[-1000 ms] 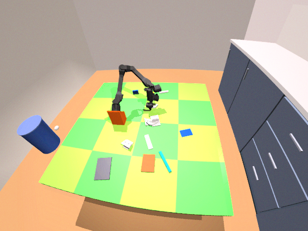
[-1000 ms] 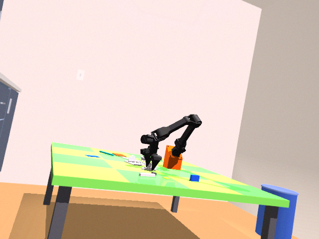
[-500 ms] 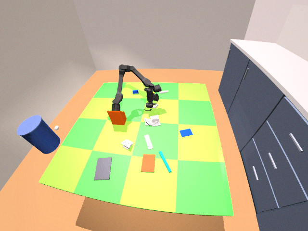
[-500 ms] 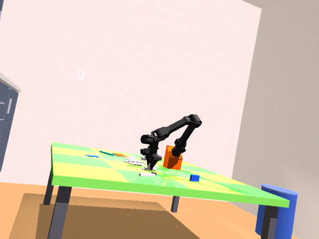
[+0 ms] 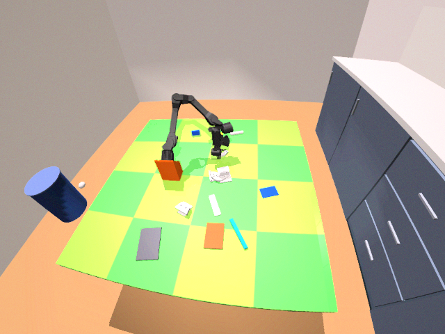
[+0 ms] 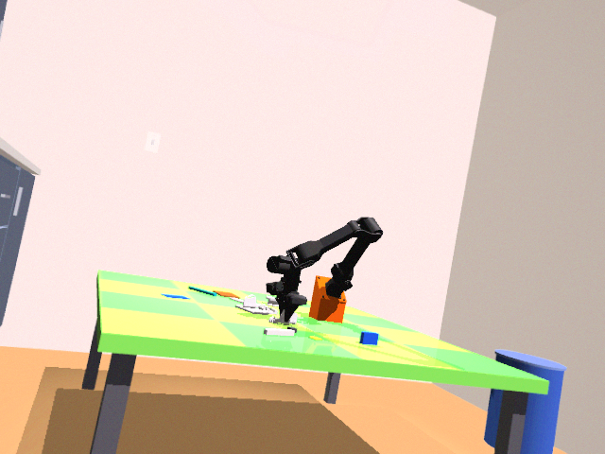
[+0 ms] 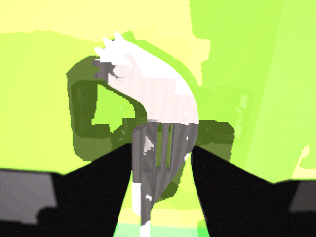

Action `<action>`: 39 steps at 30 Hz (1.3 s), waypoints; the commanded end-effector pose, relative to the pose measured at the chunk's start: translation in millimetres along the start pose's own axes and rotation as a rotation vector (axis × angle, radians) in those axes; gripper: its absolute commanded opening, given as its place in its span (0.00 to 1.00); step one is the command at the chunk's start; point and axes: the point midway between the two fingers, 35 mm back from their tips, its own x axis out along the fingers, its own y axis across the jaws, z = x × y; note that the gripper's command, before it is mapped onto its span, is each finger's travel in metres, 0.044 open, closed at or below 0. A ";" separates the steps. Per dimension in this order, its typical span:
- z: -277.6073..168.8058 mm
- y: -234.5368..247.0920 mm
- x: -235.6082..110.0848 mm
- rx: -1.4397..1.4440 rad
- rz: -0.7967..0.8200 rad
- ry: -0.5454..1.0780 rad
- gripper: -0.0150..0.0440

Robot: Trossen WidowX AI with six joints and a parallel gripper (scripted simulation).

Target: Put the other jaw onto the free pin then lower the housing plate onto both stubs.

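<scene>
The loose white jaw [image 7: 168,94] [image 5: 225,153] has gear teeth and a round hole at one end, seen at the upper left in the wrist view. My gripper [image 7: 162,151] [image 5: 216,157] [image 6: 286,320] points down and is shut on its slotted part, low over the table. The white base assembly [image 5: 220,176] [image 6: 253,309] stands in front of the gripper in the top view, with a curved jaw on it. Its pins are too small to make out. A small white piece with dark holes [image 5: 183,207], perhaps the housing plate, lies nearer that camera.
An orange box [image 5: 170,170] [image 6: 320,307] stands at the arm's base. A white bar [image 5: 236,132] [image 6: 279,331] and a blue block [image 5: 195,132] [image 6: 369,338] lie behind the gripper. Another white bar [image 5: 214,204], a blue plate [image 5: 268,191], an orange plate [image 5: 214,235], a cyan bar [image 5: 238,233] and a grey plate [image 5: 149,243] lie forward.
</scene>
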 end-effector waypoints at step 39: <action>2.2 -16.9 -77.9 0.191 -0.021 -0.007 0.48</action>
